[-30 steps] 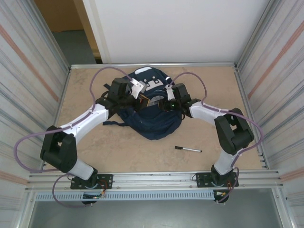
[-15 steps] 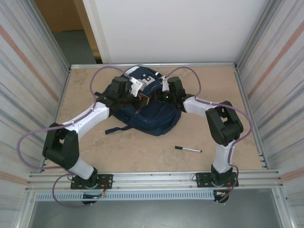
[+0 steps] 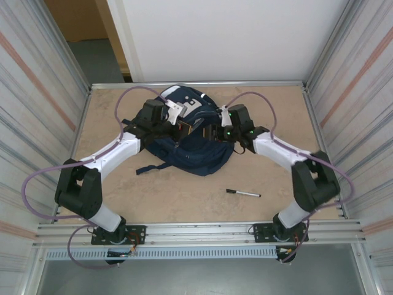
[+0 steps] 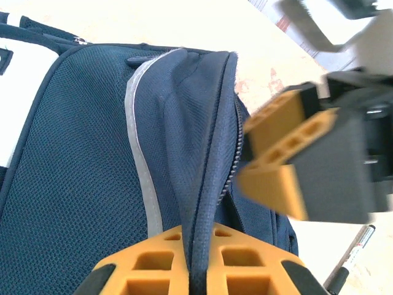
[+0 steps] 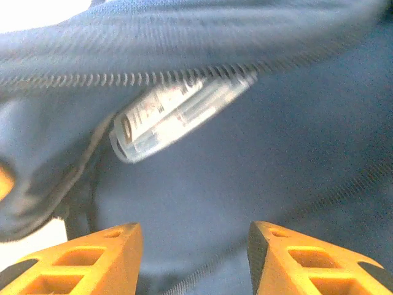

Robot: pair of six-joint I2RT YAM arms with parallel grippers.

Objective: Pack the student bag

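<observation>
The student bag, navy with grey patches, lies at the back middle of the table. My left gripper is shut on a fold of the bag's fabric beside the open zip. My right gripper hovers at the bag's opening from the right, open, with nothing between its fingers. A clear, labelled tube-shaped item lies just inside the bag under the zip teeth, apart from the right fingers. The right gripper's orange fingers show blurred in the left wrist view, next to the zip.
A white pen lies on the tan tabletop in front of the bag, to the right; its black cap is on. Metal walls fence the table on both sides, and a rail runs along the near edge.
My right gripper has opened and drawn back to the right from the bag's opening. The bag shifted slightly back and left. The left gripper kept its hold on the fabric.
</observation>
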